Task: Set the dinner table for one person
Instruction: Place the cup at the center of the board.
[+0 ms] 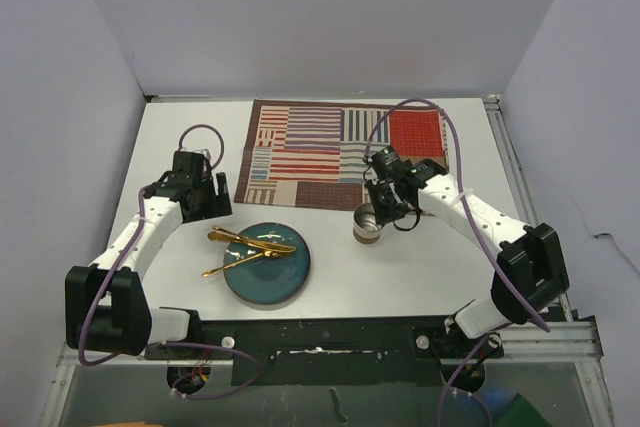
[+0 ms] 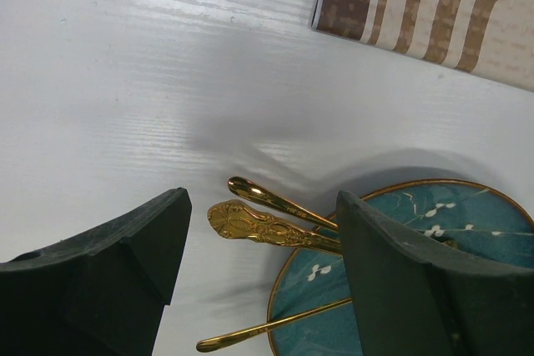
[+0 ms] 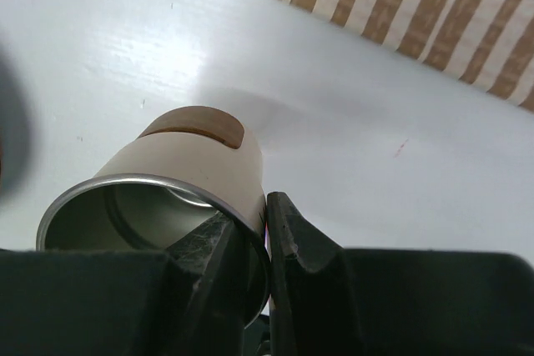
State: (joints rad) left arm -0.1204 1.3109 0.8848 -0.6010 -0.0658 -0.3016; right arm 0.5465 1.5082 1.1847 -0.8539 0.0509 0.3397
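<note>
I see white dinner table under both arms. Striped placemat at far middle. Teal plate near side, left of centre. Left gripper wide open, empty, near plate's far-left side. Right gripper pinching cup rim, just off placemat's near edge. Gold cutlery across plate's left rim.

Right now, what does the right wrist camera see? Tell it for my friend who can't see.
The right gripper pinches the rim of a cream cup with a shiny metal inside, one finger in and one out. Behind it lies the white table, with a brown-striped placemat across the top right.
</note>
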